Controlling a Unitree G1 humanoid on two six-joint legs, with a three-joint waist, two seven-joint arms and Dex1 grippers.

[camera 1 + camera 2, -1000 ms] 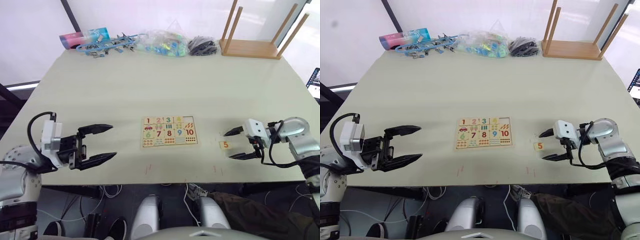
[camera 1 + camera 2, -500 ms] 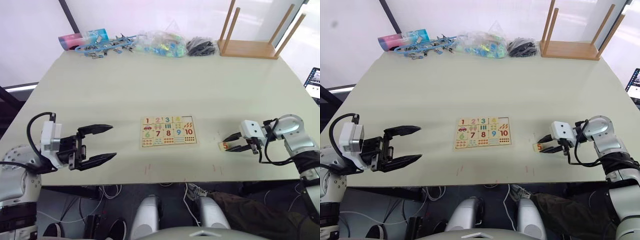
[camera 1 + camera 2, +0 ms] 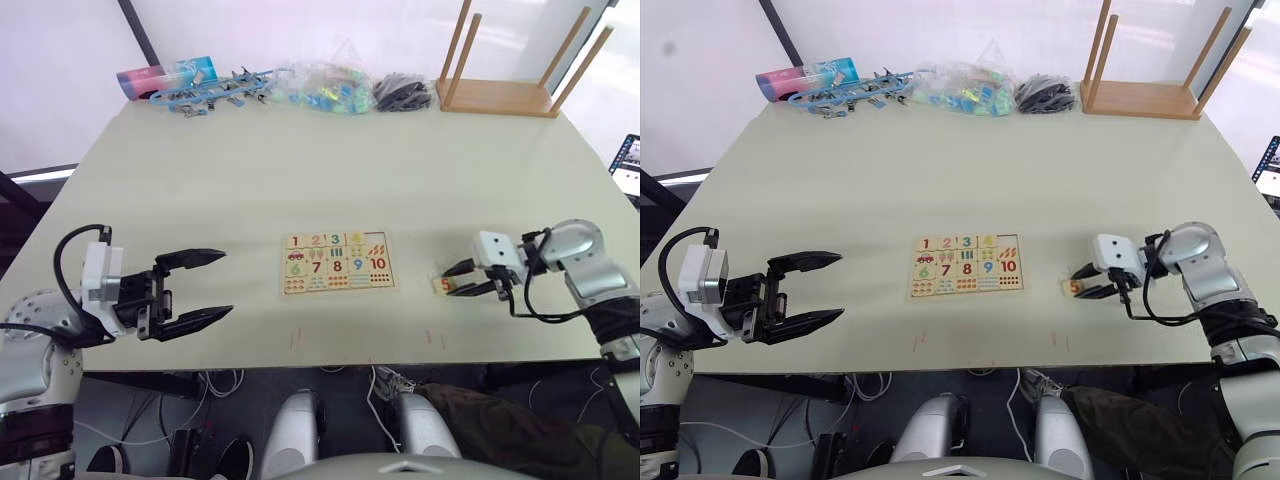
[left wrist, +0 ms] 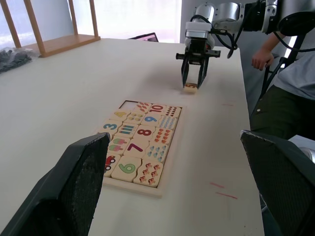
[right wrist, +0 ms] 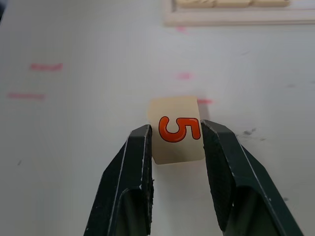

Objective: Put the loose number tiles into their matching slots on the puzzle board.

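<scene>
Square pale-wood tile [image 5: 176,129], orange 5

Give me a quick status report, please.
Right tool shut on the 5 tile, right of the puzzle board. Left tool open, idle. Path clear.

Small square pale-wood tile [image 5: 175,129], held between the right gripper's black fingers [image 5: 136,162]: orange digit 5.

Flat rectangular light-wood puzzle board [image 3: 338,262]: top row reads 1, 2, 3, 4; second row reads 6, 7, 8, 9, 10. No other legible text.
</scene>
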